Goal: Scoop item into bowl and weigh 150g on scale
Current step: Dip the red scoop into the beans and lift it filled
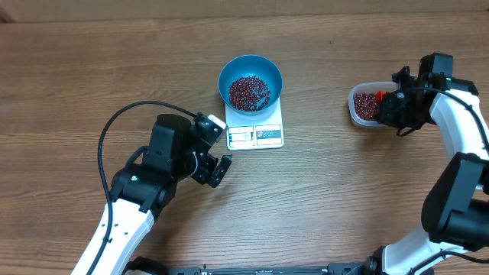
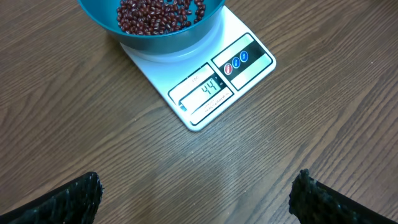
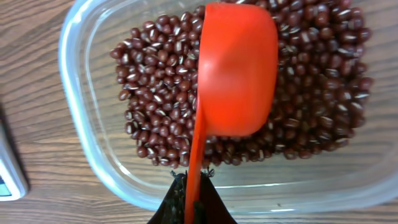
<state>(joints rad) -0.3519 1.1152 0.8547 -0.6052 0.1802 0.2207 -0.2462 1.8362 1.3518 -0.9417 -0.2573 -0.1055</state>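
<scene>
scoop over the tub, bowl w/ beans on the scale

overhead: blue bowl (image 1: 250, 82) sits on the far part of the white scale (image 1: 256, 136), near table (image 1: 76, 69) centre, w/ a layer of dark red beans (image 1: 249, 92) inside. left gripper (image 1: 216, 150) is just beside the scale's near-left corner, jaws spread wide, nothing btwn them. right gripper (image 1: 388, 103) is at the clear tub (image 1: 354, 107) on the right, well apart from the scale. more beans in the tub.

left wrist: looks down at the scale's display (image 2: 204, 89) – reads 44. bowl at frame top, resting on the scale. two black fingertips (image 2: 68, 202) in the bottom corners, far apart, only bare wood btwn them.

right wrist: jaws clamped on the handle of an orange scoop (image 3: 236, 74). the cup's smooth outer side faces the cam, over the beans in the tub – can't tell if it touches them. a corner of the scale shows at the left edge.
</scene>
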